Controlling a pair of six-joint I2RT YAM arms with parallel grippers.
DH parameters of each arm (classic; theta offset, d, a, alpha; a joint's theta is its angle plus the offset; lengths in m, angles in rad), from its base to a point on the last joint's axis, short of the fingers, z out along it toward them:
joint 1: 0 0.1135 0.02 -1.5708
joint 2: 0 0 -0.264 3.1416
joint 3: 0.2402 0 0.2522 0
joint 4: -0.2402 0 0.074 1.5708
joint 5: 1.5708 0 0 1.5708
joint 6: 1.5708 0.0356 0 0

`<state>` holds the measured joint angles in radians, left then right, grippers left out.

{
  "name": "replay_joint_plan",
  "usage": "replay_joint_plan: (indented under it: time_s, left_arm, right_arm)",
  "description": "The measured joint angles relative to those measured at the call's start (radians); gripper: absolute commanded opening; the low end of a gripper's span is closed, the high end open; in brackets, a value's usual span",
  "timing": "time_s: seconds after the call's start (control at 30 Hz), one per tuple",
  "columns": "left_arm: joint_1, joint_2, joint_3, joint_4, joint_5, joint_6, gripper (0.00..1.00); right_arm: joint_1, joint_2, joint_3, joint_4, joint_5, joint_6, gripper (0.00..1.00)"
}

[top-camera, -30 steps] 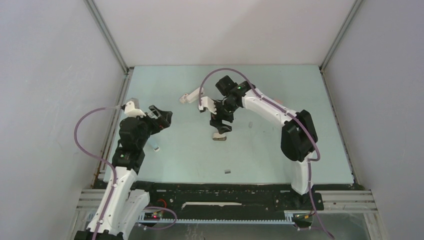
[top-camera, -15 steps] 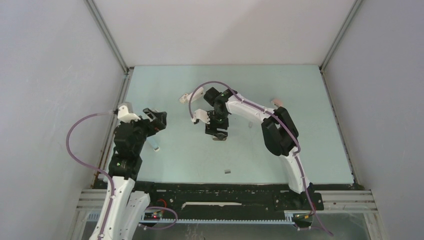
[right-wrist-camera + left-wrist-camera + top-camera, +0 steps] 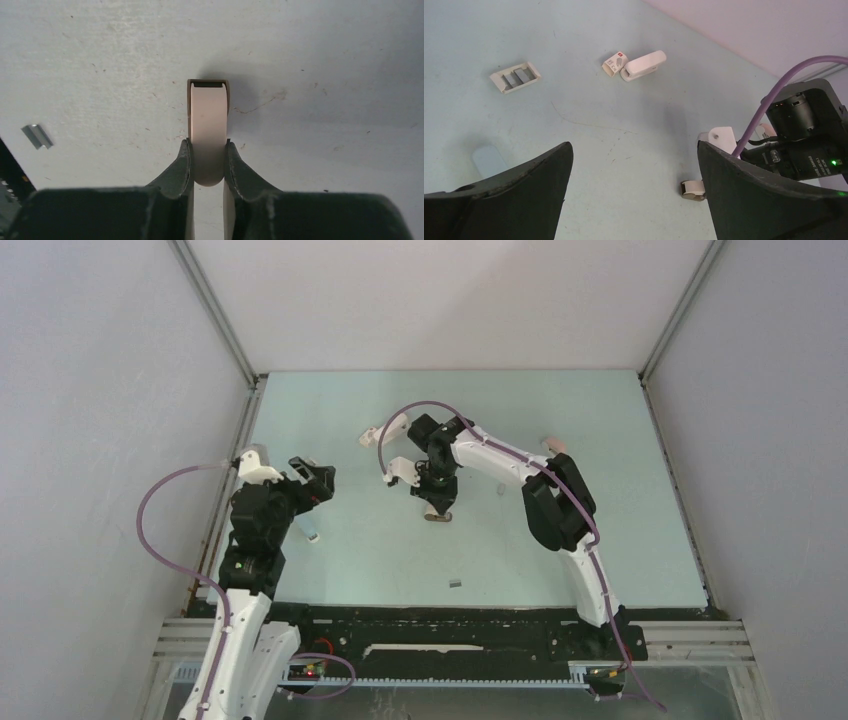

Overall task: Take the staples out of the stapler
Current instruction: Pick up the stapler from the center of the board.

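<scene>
The stapler (image 3: 207,115) is a small off-white slim bar with a brown underside, lying flat on the pale green table (image 3: 620,520). My right gripper (image 3: 207,145) points down at it, and both fingers press against the sides of its near end. From above, the stapler (image 3: 437,514) shows just below the right gripper (image 3: 437,502). In the left wrist view its end (image 3: 690,190) peeks out beside my right finger. A short grey strip of staples (image 3: 37,136) lies loose on the table, nearer the front edge (image 3: 455,582). My left gripper (image 3: 318,478) hovers wide open at the left with nothing between its fingers (image 3: 634,150).
A white elongated plastic piece (image 3: 644,65) lies against a small printed box (image 3: 613,64) at the table's middle back (image 3: 377,433). A white slotted frame (image 3: 515,77) and a pale blue bit (image 3: 311,534) lie near the left arm. A pinkish item (image 3: 553,443) sits behind the right arm.
My right arm came down over the stapler and its fingers closed from wide open onto the stapler's sides. The left arm shifted only slightly and stayed open.
</scene>
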<state>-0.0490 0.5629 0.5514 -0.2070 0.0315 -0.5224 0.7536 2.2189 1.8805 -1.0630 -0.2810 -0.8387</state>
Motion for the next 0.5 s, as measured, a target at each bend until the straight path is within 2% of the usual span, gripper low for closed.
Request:
replay_joint_plan:
  time_s: [0.03, 0.23, 0.5]
  left_arm:
    - [0.0, 0.001, 0.0, 0.002, 0.008, 0.0, 1.0]
    - [0.002, 0.024, -0.035, 0.089, 0.132, -0.009, 1.0]
    - [-0.002, 0.187, -0.064, 0.288, 0.343, -0.063, 1.0]
  right_arm:
    - [-0.004, -0.001, 0.0, -0.003, -0.011, 0.004, 0.0]
    - [-0.061, -0.041, 0.001, -0.028, -0.118, 0.036, 0.0]
    - [-0.267, -0.198, -0.056, -0.015, -0.391, 0.132, 0.0]
